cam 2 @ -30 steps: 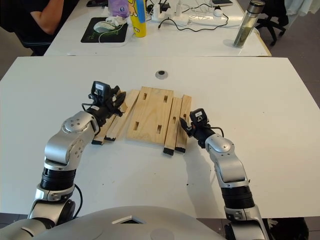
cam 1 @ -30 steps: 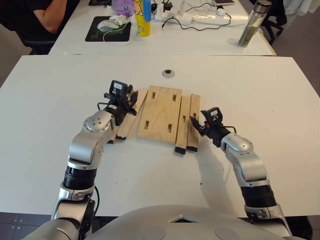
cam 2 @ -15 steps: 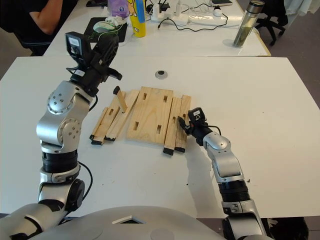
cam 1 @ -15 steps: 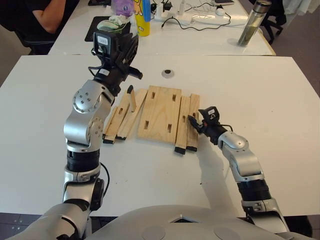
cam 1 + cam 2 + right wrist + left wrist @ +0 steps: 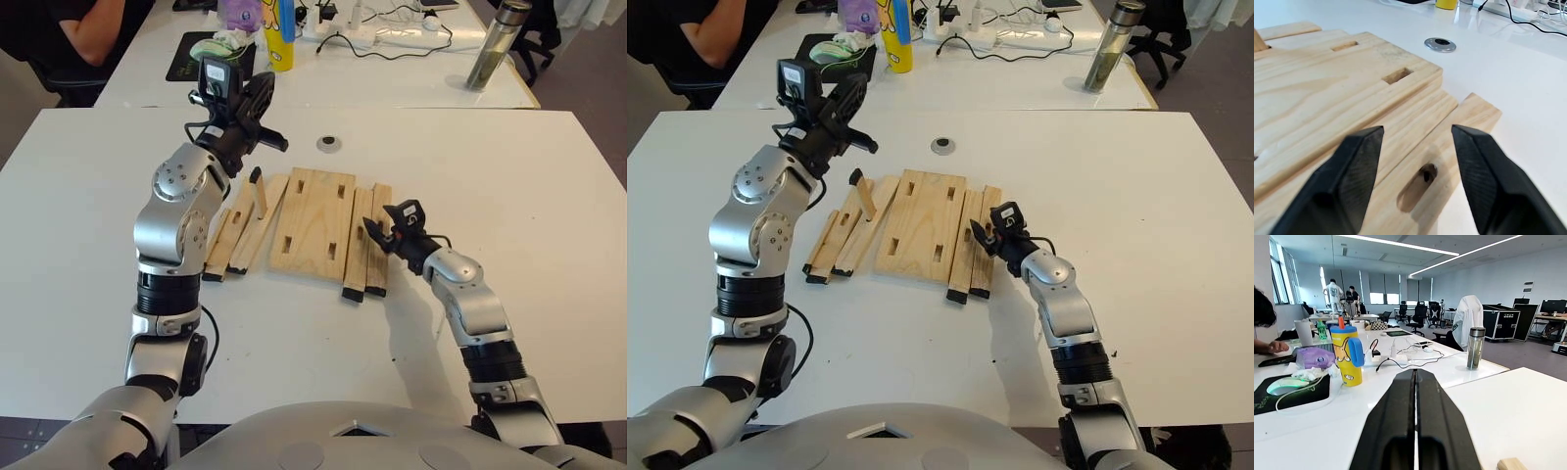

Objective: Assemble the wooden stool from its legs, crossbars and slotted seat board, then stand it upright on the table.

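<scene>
The right gripper [image 5: 382, 232] hangs low with its two fingers partly spread and empty, over the outermost leg [image 5: 380, 245], a slotted one on the right flank of the wood. A second leg [image 5: 360, 245] lies against it, then the seat board [image 5: 313, 223] lies flat, nearer the worktop's [image 5: 549, 196] far edge than its near one. Left of the board lie more legs [image 5: 235, 235] side by side, with one short piece [image 5: 260, 191] standing on end. The left gripper [image 5: 1415, 374] is raised above them, fingers pressed together on nothing. The wood lies well apart from the left, right and near edges. A cable grommet [image 5: 331, 145] sits by the far edge.

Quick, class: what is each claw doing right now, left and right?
Left claw: shut, holding nothing.
Right claw: open, empty, over pale wooden planks.
</scene>
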{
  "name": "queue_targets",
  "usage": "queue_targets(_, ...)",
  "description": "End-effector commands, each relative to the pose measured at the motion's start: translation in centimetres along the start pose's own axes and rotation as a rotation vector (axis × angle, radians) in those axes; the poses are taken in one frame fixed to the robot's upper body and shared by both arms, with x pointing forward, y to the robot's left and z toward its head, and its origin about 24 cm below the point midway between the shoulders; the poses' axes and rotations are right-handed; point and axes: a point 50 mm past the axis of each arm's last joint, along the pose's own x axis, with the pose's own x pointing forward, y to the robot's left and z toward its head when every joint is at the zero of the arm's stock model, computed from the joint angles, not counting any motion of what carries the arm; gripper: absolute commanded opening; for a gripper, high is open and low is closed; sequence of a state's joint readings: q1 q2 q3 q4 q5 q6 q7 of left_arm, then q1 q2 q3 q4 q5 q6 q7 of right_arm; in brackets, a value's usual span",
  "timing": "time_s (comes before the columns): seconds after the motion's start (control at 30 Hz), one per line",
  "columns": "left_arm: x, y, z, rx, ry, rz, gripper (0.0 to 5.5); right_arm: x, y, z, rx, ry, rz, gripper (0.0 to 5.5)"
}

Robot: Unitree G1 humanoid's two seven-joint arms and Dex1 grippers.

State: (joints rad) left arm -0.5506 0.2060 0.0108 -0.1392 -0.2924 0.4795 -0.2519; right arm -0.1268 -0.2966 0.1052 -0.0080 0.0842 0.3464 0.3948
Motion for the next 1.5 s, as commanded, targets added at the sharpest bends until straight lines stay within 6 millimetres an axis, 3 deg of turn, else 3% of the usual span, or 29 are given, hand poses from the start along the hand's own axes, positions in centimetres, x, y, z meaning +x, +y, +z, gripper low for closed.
queue_targets(0.03, -0.7, 0.0, -6.1, 0.002, 0.336, -0.013, 0.02, 0.3, 0.3, 0.4, -0.02, -0.01, 0.013, 2.58)
queue_targets(0.13, -2.3, 0.3, -9.4, -0.031, 0.513, 0.003, 0.02, 0.4, 0.5, 0.6, -0.025, -0.013, 0.028, 2.58)
queue_targets(0.33, -1.5, 0.7, -7.3, -0.029, 0.396, 0.043, 0.02, 0.4, 0.7, 0.5, -0.03, -0.006, 0.04, 2.58)
queue_targets(0.4, -0.7, 0.6, -5.1, -0.012, 0.278, 0.049, 0.02, 0.5, 0.7, 0.4, -0.032, -0.002, 0.043, 2.58)
queue_targets(0.57, -0.1, -0.2, 3.2, 0.086, -0.168, 0.063, 0.02, 0.4, 0.3, 0.2, -0.033, 0.006, 0.038, 2.58)
queue_targets(0.63, -0.3, -0.2, 4.1, 0.152, -0.203, 0.086, 0.02, 0.4, 0.3, 0.2, -0.033, 0.006, 0.038, 2.58)
queue_targets(0.7, -0.3, -0.2, 3.2, 0.16, -0.137, 0.091, 0.02, 0.3, 0.3, 0.2, -0.034, 0.007, 0.036, 2.58)
queue_targets(0.83, -1.9, 0.4, -5.6, 0.132, 0.352, 0.06, 0.02, 0.2, 0.5, 0.2, -0.031, 0.006, 0.039, 2.58)
queue_targets(0.87, -2.6, 0.3, -7.2, 0.074, 0.426, 0.059, 0.02, 0.2, 0.5, 0.2, -0.031, 0.006, 0.04, 2.58)
queue_targets(0.93, -3.1, 0.2, -8.3, 0.044, 0.478, 0.052, 0.02, 0.2, 0.6, 0.2, -0.03, 0.006, 0.042, 2.58)
queue_targets(1.2, -1.2, 1.0, -4.4, 0.125, 0.231, 0.107, 0.02, 0.4, 0.8, 0.2, -0.028, 0.008, 0.044, 2.58)
queue_targets(1.5, -2.4, 2.3, -1.6, 0.175, 0.051, 0.201, 0.02, 0.2, 0.7, -0.1, -0.024, 0.015, 0.039, 2.58)
